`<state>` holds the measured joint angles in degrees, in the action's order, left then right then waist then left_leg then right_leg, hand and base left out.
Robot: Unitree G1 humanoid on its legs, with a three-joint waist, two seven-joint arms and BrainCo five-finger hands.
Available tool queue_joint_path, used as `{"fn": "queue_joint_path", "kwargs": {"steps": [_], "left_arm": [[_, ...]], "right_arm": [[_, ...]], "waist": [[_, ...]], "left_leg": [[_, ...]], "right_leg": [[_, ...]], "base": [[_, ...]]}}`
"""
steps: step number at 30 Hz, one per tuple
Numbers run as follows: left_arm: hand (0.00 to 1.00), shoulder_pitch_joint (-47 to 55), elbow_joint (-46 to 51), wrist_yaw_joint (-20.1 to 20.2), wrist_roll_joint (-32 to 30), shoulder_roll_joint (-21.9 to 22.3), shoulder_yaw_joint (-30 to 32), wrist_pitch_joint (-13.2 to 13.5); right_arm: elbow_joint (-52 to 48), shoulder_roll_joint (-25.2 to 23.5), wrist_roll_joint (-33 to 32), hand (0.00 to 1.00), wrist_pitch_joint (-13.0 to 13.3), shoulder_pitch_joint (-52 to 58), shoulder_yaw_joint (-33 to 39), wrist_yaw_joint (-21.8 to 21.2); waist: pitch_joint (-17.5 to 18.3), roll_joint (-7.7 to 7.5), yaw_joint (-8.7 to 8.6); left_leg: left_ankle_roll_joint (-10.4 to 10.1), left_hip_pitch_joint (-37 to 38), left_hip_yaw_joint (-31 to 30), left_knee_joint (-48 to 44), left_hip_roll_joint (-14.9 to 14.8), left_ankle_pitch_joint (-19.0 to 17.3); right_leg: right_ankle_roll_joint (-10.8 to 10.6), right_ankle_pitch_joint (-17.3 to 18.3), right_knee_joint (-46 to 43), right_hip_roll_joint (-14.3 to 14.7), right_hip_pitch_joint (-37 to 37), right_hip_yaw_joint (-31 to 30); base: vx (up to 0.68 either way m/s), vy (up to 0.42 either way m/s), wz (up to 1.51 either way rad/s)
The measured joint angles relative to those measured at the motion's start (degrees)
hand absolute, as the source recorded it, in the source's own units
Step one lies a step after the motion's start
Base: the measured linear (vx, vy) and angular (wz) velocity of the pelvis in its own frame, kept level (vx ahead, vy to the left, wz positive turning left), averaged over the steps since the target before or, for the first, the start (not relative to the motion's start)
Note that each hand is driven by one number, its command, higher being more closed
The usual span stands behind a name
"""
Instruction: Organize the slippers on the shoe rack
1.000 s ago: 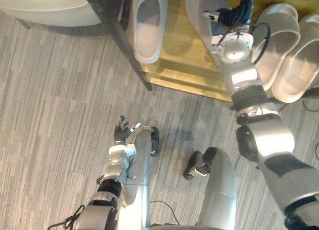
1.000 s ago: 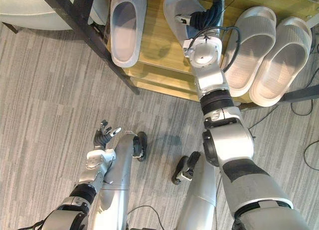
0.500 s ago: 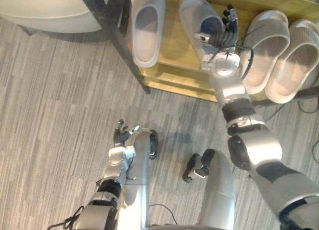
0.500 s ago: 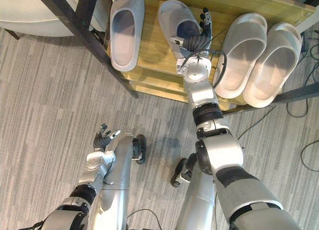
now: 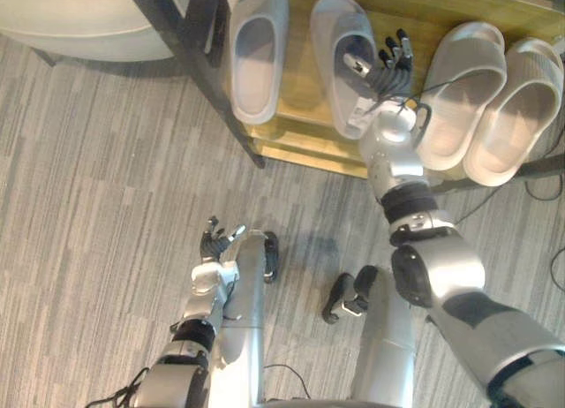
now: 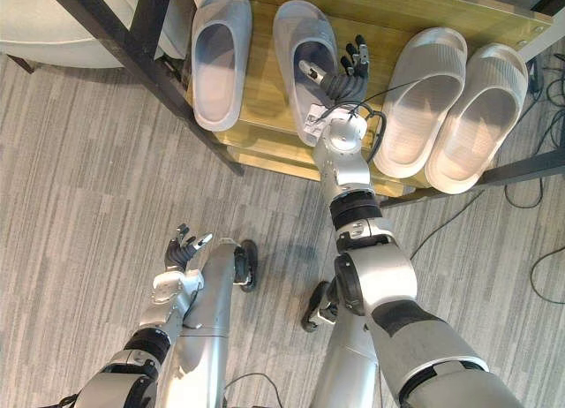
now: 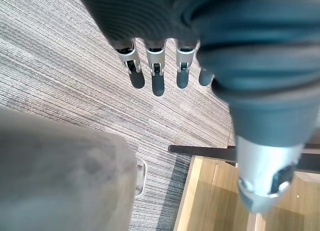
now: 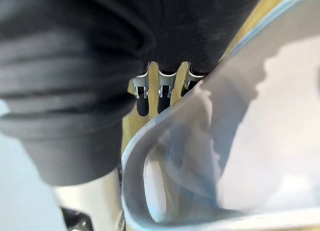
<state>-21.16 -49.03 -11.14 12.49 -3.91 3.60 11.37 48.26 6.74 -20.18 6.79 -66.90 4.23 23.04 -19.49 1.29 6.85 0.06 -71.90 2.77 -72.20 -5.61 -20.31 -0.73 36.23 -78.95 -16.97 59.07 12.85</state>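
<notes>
On the wooden shoe rack (image 5: 305, 86) two grey slippers lie side by side, one (image 5: 258, 50) on the left and one (image 5: 340, 55) next to it. A pair of beige slippers (image 5: 459, 86) (image 5: 516, 108) lies further right. My right hand (image 5: 386, 70) is open over the second grey slipper's right edge, with its thumb above the slipper's opening and its straight fingers (image 8: 159, 93) past the slipper's rim (image 8: 150, 141). Low over the carpet, my left hand (image 5: 214, 245) hangs open, fingers (image 7: 157, 76) relaxed and holding nothing.
A black metal post (image 5: 199, 46) of the rack's frame slants down on the left of the slippers. A pale rounded object (image 5: 79, 24) sits at the upper left. Grey striped carpet (image 5: 97, 205) spreads in front of the rack.
My right hand has drawn back along the second grey slipper, and its fingers have straightened and spread. The slipper still lies at an angle to its mate. The whole view has barely shifted.
</notes>
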Motion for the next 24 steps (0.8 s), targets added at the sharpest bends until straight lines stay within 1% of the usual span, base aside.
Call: {"fn": "queue_joint_path", "kwargs": {"steps": [3,5,7,8,11,17,23,24], "left_arm": [[0.00,0.0,0.1,0.0,0.0,0.1,0.1,-0.3],[0.00,0.0,0.1,-0.1,0.0,0.4,0.8,-0.5],[0.00,0.0,0.1,-0.3,0.0,0.7,1.7,-0.5],[0.00,0.0,0.1,-0.5,-0.1,0.8,1.8,-0.6],[0.00,0.0,0.1,-1.1,-0.1,1.1,2.2,-0.6],[0.00,-0.1,0.5,-1.1,-0.2,1.3,2.2,-0.9],[0.00,-0.1,0.5,-1.1,-1.2,1.5,2.2,-1.2],[0.00,-0.1,0.5,-1.1,-1.3,1.5,2.2,-1.2]], "right_arm": [[-0.1,-2.0,-1.5,0.00,0.8,0.2,0.0,-0.1],[-0.2,-2.9,-3.6,0.00,1.5,0.2,-0.1,-0.3],[-0.3,-4.1,-5.9,0.00,2.1,0.2,-0.1,-0.4],[-0.5,-4.6,-8.1,0.00,2.5,0.2,-0.1,-0.5],[-1.2,-5.6,-11.8,0.00,2.7,0.2,-0.1,-0.6],[-1.3,-6.5,-16.2,0.00,3.3,0.2,0.0,-1.1],[-1.3,-6.5,-18.9,0.00,3.3,0.6,0.0,-2.3],[-1.3,-6.4,-20.8,0.00,3.4,0.6,0.0,-2.6]], "waist": [[0.0,0.01,0.02],[0.0,0.01,0.05],[0.0,0.01,0.09],[0.0,0.01,0.10],[0.0,0.01,0.14],[0.0,0.01,0.40],[0.0,0.03,0.54],[0.0,0.05,0.55]], "left_leg": [[-0.2,0.0,-0.3,0.2,0.1,0.1],[-0.2,0.0,-0.3,0.3,0.1,0.1],[-0.2,0.0,-0.3,0.3,0.1,0.1],[-0.3,0.0,-0.4,0.4,0.2,0.2],[-0.6,0.1,-0.7,0.5,0.2,0.3],[-1.3,0.3,-1.2,1.4,0.5,0.8],[-1.4,1.1,-1.2,1.9,0.4,0.9],[-1.4,1.1,-1.2,1.9,0.3,0.9]], "right_leg": [[0.1,0.0,0.3,0.0,-0.3,0.4],[0.1,0.0,0.3,0.0,-0.3,0.4],[0.1,0.0,0.3,0.0,-0.3,0.4],[0.1,0.0,0.3,0.0,-0.3,0.5],[0.1,0.0,0.4,0.1,-0.5,0.9],[0.3,-0.1,0.9,0.1,-0.9,1.4],[0.3,-0.1,1.3,0.2,-1.5,1.5],[0.3,-0.1,1.3,0.2,-1.5,1.5]], "base": [[0.00,-0.011,0.01],[0.00,-0.015,0.01],[-0.01,-0.016,0.00],[0.00,0.000,0.00],[-0.01,-0.035,0.02],[-0.01,-0.038,0.04],[-0.01,-0.037,0.00],[-0.02,-0.034,-0.01]]}}
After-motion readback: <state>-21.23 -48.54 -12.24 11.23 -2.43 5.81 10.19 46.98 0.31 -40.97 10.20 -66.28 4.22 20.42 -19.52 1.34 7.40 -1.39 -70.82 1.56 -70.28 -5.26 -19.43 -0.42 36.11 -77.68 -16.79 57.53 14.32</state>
